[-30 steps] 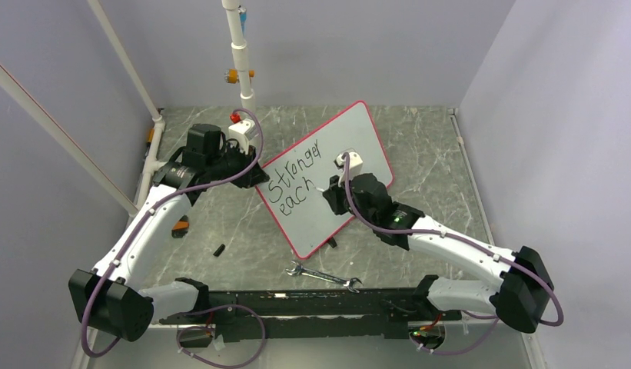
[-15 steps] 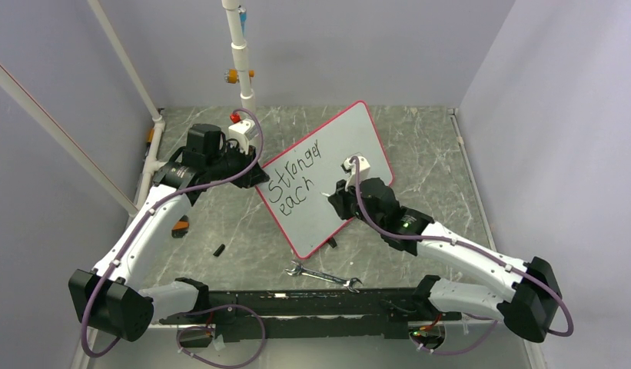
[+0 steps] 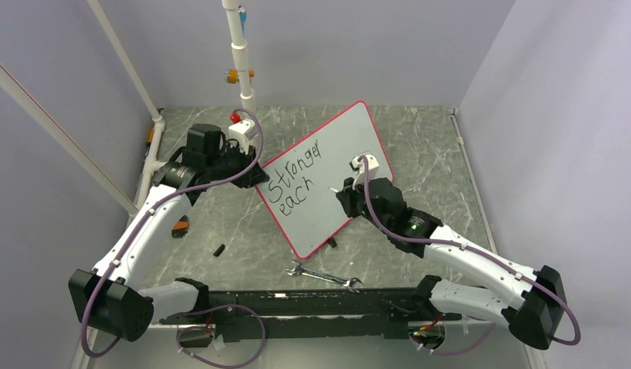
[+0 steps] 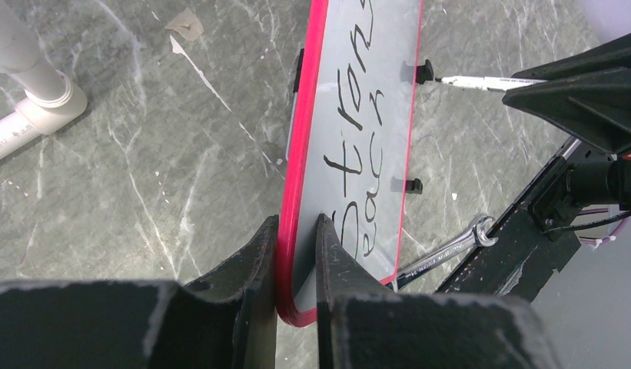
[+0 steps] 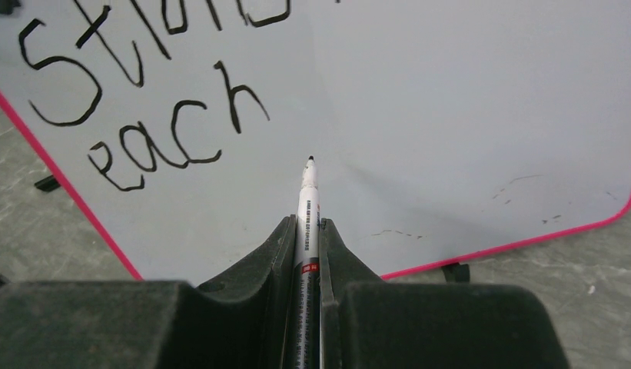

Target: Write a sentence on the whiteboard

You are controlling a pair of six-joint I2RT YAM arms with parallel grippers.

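now the left claw [image 4: 297, 234] clamps the whiteboard [image 4: 398, 165] rim; the right claw [image 5: 306, 227] grips a marker [image 5: 307, 192] beside the sentence [image 5: 177, 146].

The white-shelled left arm [image 3: 143, 227] and right arm [image 3: 473, 257] carry bulky black joint housings [image 3: 112, 304], looping thin purple cables [image 3: 261, 142], one small green forearm light [image 3: 409, 228], and matte black wedge-shaped fingers [image 4: 247, 269].

One whiteboard [image 3: 344, 137], one marker [image 5: 307, 194], one wrench [image 3: 323, 276]
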